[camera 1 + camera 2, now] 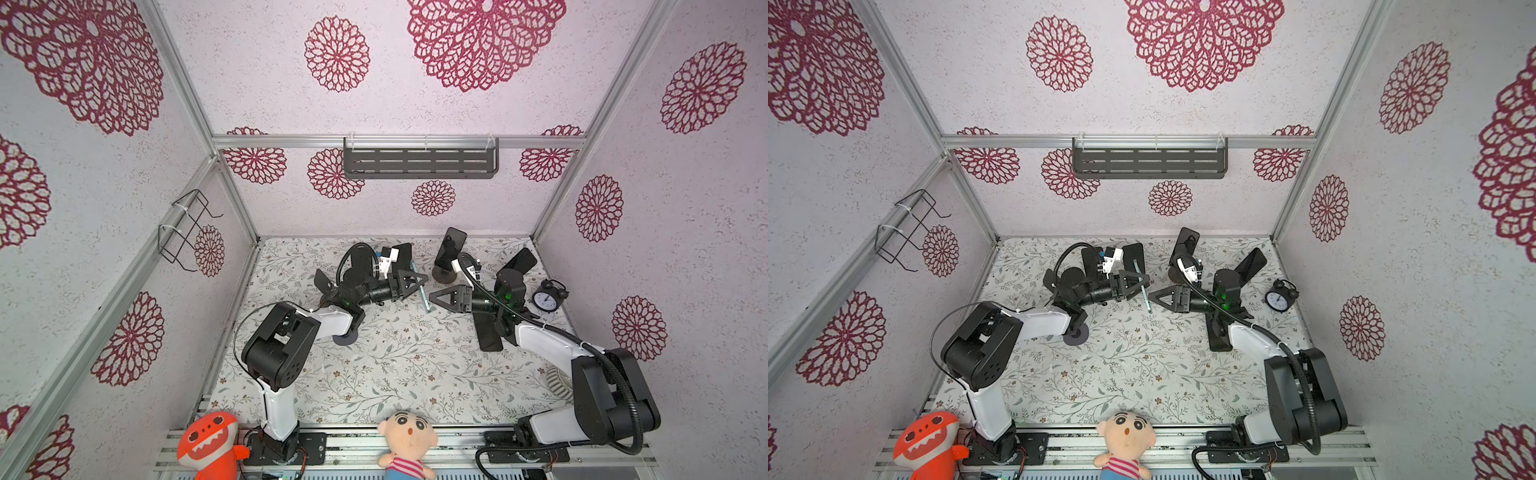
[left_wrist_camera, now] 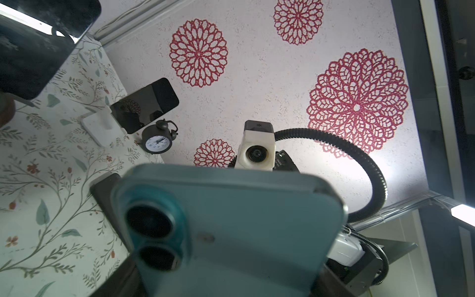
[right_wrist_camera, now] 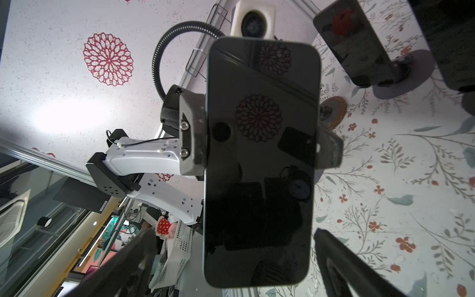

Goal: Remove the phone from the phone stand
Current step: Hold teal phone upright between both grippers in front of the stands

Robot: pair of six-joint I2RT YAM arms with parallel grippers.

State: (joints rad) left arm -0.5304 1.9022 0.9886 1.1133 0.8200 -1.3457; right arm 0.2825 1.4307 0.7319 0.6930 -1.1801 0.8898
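While the left arm stretches toward the middle of the surface (image 1: 395, 374), the left gripper (image 1: 419, 284) has its jaws pinching the teal phone (image 1: 425, 301) by its long edges, apart from every stand. Opposite, the right gripper (image 1: 436, 300) faces the phone's dark screen, jaws spread wide and touching nothing. At the back, a phone stand (image 1: 442, 274) carries a dark phone (image 1: 452, 245). A white stand (image 2: 101, 128) beside the alarm clock (image 1: 547, 296) holds a second dark phone (image 1: 520, 261).

The phone (image 1: 425, 300) is in the left pincer (image 1: 420, 286), the right pincer (image 1: 433, 296) beside it.
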